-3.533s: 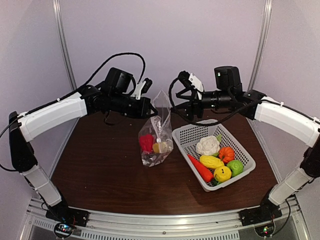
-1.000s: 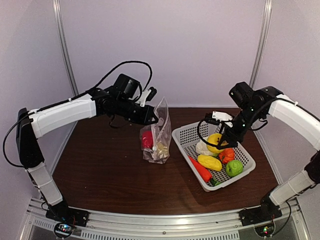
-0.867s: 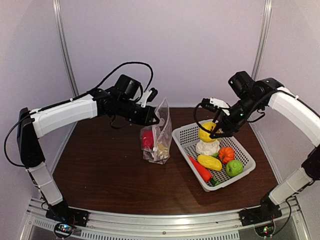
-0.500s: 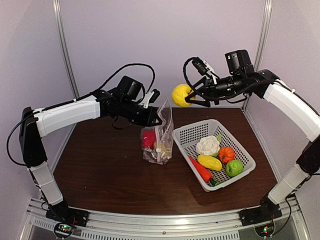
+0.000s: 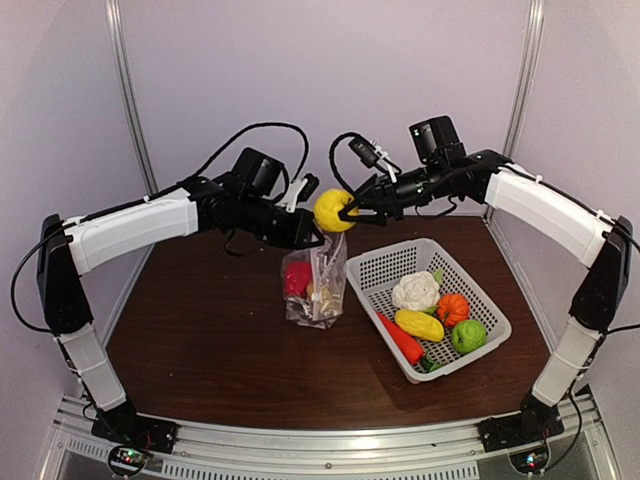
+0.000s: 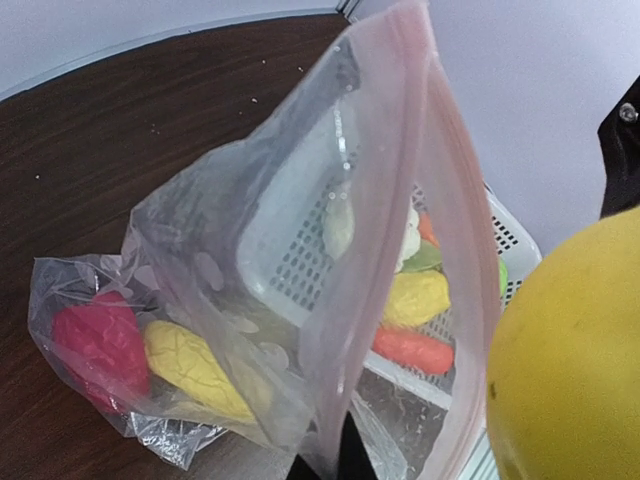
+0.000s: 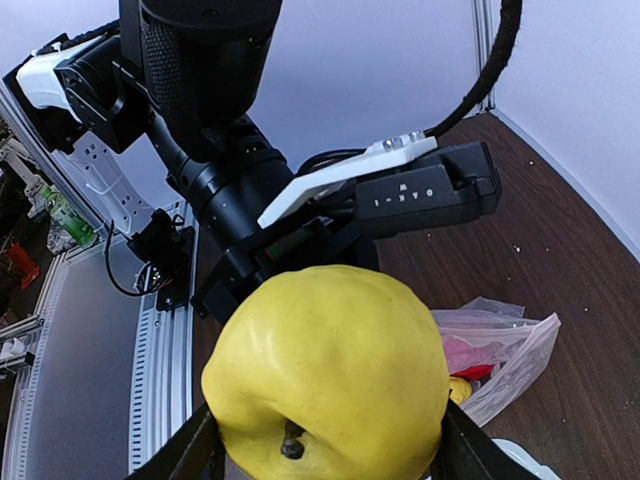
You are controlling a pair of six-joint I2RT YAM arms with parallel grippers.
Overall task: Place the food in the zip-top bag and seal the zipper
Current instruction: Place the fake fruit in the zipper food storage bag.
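Observation:
My right gripper [image 5: 345, 212] is shut on a round yellow fruit [image 5: 334, 210], which hangs just above the mouth of the zip-top bag [image 5: 315, 285]. That fruit [image 7: 330, 370] fills the right wrist view between both fingers. My left gripper [image 5: 312, 238] is shut on the bag's upper edge and holds it upright. In the left wrist view the bag [image 6: 250, 250] gapes open, its pinkish zipper strip [image 6: 470, 250] running along the mouth. A red piece [image 6: 95, 345] and a yellow piece [image 6: 195, 365] lie inside. The held fruit [image 6: 570, 360] looms at the right.
A white perforated basket [image 5: 385, 268] stands right of the bag on the brown table [image 5: 200, 340]. It holds a cauliflower [image 5: 415, 291], a pumpkin [image 5: 452, 308], a green apple [image 5: 470, 335], a lemon [image 5: 422, 324] and a carrot [image 5: 400, 340]. Walls close in behind.
My right gripper lifted the yellow fruit out of the basket and carried it up and left to just above the bag's mouth. The left arm kept holding the bag.

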